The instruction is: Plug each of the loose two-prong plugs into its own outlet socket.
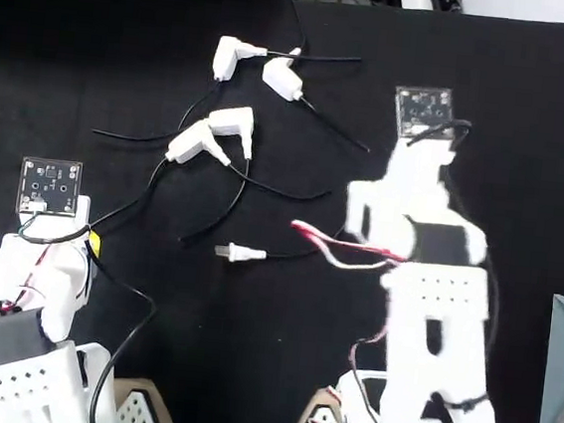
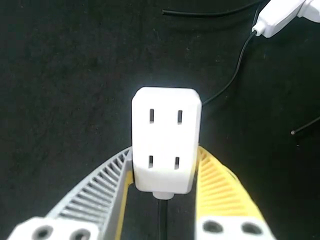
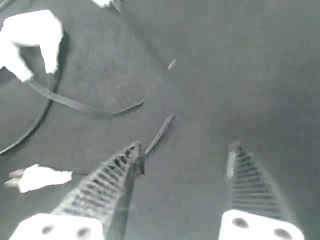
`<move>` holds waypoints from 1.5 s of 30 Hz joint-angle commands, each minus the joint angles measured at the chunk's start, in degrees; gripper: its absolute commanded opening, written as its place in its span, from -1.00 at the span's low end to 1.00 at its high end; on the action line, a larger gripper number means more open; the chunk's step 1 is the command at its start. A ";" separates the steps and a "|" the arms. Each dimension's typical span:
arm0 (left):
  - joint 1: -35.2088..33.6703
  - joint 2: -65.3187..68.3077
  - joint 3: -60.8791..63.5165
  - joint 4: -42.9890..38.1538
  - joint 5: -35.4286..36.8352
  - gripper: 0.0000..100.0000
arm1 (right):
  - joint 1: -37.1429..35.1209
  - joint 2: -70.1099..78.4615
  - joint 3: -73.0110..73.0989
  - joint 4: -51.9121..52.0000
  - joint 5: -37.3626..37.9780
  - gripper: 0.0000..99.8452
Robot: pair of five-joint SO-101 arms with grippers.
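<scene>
The left claw is clamped on a white outlet block, and both of its slot pairs are empty. The right claw is spread wide over the black worktop and holds nothing. A loose two-prong plug lies flat between the arms. Its long axis runs across the worktop, prongs toward the left arm and cable trailing toward the right arm, which looks nearer. Other white corded pieces lie tangled farther back.
</scene>
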 commanded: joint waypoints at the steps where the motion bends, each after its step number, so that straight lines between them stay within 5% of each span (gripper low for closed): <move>1: -0.40 -0.53 -0.40 0.18 0.09 -0.94 | -8.00 1.80 -2.07 5.01 -9.41 -0.43; 8: -0.40 -0.53 -0.40 0.18 0.09 -0.94 | -19.96 11.65 5.58 -7.30 -25.93 -0.44; 13: -0.40 -0.44 -0.40 0.26 0.09 -0.94 | -20.13 24.31 6.55 -16.97 -31.03 -0.44; 24: -0.48 -0.62 0.75 0.18 -0.18 -0.94 | -21.01 42.95 -2.68 -16.97 -40.18 -0.44; 27: -0.48 -0.62 0.84 0.18 -0.18 -0.94 | -20.92 44.35 -3.47 -16.88 -40.53 -0.50; 32: -0.48 -0.62 0.84 0.18 -0.18 -0.94 | -20.31 44.44 -3.56 -17.05 -39.91 -0.99; 45: 0.13 -0.62 -0.31 0.18 -0.26 -0.94 | -4.92 30.02 -4.26 -6.95 -21.19 -0.98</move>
